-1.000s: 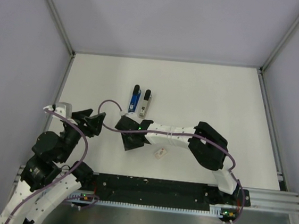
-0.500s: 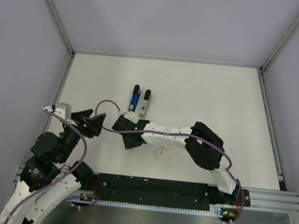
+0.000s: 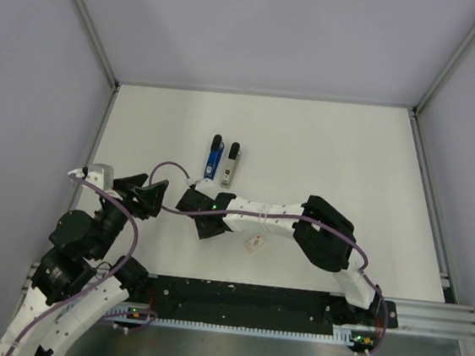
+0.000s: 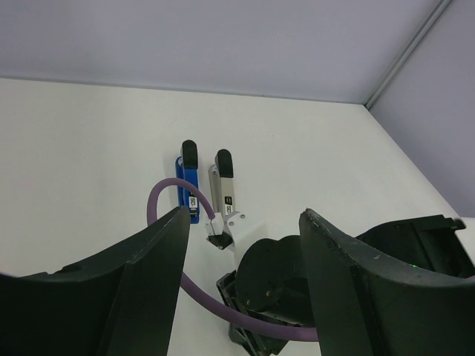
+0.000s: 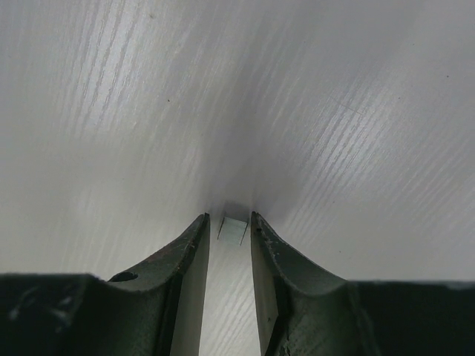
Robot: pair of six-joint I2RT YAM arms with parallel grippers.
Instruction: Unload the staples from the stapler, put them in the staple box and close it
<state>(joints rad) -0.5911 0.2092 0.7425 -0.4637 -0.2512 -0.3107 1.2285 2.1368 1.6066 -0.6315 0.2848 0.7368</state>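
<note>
Two staplers lie at the table's middle: a blue one [image 3: 213,156] and a grey metal one [image 3: 232,163], side by side; both show in the left wrist view, the blue one [image 4: 188,182] and the grey one [image 4: 223,185]. My right gripper [image 3: 205,227] points down at the table just in front of them. In the right wrist view its fingertips [image 5: 200,226] stand narrowly apart around a small strip of staples [image 5: 233,229] lying on the table, with thin gaps on both sides. My left gripper [image 3: 150,196] is open and empty, left of the right gripper.
A small white piece [image 3: 254,244] lies on the table below the right forearm. A purple cable [image 4: 167,222] loops from the right wrist between my left fingers. Metal frame rails edge the table at left and right.
My right gripper has shifted a little to the left, towards the left gripper. The staplers and the left arm have not moved.
</note>
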